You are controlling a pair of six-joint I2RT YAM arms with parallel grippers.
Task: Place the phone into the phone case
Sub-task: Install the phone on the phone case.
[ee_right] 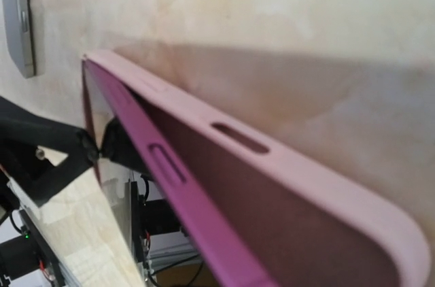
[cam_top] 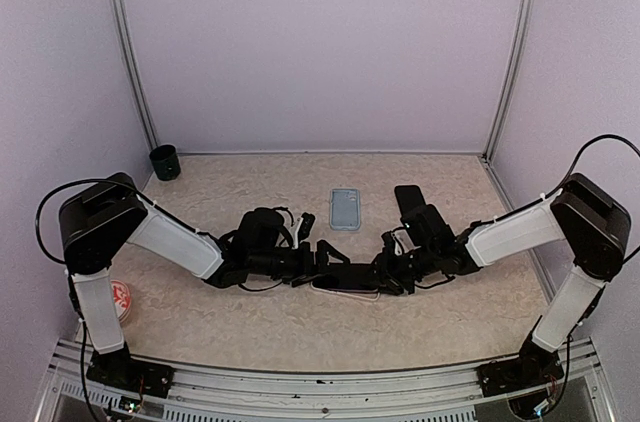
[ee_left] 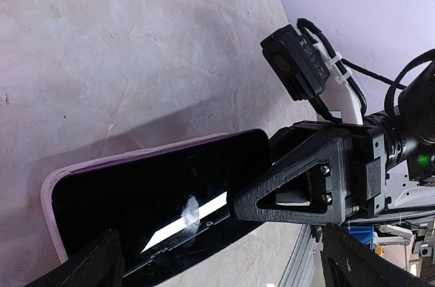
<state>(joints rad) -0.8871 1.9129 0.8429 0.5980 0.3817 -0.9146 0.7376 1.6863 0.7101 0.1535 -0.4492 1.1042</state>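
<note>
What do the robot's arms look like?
They match. The left arm and right arm each have white shells between chunky black joints. Thin black cables loop out near the shoulders. The fingers are black, triangular and held on with small screws.

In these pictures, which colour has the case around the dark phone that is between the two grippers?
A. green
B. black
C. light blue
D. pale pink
D: the case shows a pale pink rim around the phone in both wrist views.
</note>
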